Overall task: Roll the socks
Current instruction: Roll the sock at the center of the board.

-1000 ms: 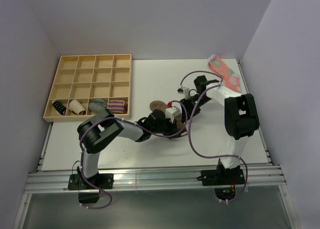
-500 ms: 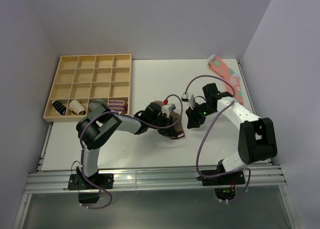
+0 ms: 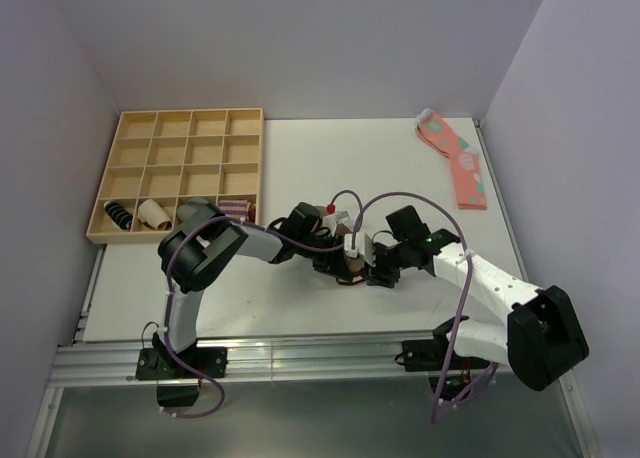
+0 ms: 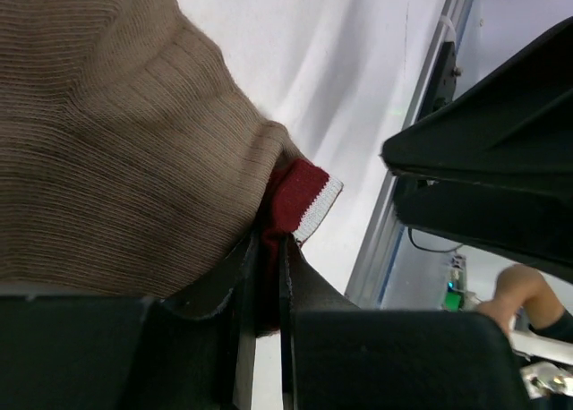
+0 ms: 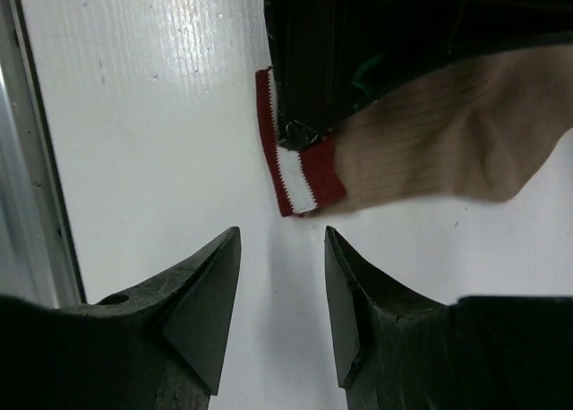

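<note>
Glossy white table (image 5: 134, 115), ribbed tan sock (image 4: 107, 141)

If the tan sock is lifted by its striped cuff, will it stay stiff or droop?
Probably it hangs limp: the tan sock is soft ribbed knit, bunched up. It seems light, and the rough knit should not slip where the left claw pinches its cuff.

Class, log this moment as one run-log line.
left gripper: shut on sock cuff | right gripper: open, empty, near cuff
</note>
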`<state>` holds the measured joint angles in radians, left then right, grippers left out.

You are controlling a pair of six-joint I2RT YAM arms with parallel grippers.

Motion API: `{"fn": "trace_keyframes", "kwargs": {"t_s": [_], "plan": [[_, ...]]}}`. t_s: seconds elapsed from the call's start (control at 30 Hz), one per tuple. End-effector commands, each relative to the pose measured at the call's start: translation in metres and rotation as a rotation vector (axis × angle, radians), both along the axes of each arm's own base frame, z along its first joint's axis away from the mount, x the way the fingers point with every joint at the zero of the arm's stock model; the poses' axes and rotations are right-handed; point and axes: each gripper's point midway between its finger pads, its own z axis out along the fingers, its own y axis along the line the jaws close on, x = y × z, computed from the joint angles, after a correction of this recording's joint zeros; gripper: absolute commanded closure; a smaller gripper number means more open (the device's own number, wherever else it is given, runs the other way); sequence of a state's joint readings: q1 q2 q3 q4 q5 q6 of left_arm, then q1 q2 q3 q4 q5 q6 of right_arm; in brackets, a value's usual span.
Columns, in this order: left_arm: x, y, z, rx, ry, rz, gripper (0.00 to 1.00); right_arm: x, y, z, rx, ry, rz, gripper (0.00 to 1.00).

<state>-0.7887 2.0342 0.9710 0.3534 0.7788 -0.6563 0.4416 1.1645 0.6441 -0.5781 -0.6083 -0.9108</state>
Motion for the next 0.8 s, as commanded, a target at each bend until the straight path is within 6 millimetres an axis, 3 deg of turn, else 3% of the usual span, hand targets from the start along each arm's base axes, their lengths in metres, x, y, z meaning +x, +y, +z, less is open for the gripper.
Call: {"fn": "trace_keyframes", "kwargs": {"t_s": [0.0, 0.6, 0.77], "plan": [[-0.036, 0.038, -0.058, 0.224, 0.189, -0.003, 1.0, 0.018, 0.011, 0.006, 0.005, -0.14, 0.026, 0.5], [-0.038, 0.041, -0.06, 0.24, 0.242, -0.011, 1.0, -0.006, 0.03, -0.035, -0.137, -0.182, 0.185, 0.5], [-0.037, 0.041, -0.062, 0.241, 0.246, -0.014, 1.0, -0.003, 0.033, -0.041, -0.16, -0.209, 0.174, 0.52]]}}
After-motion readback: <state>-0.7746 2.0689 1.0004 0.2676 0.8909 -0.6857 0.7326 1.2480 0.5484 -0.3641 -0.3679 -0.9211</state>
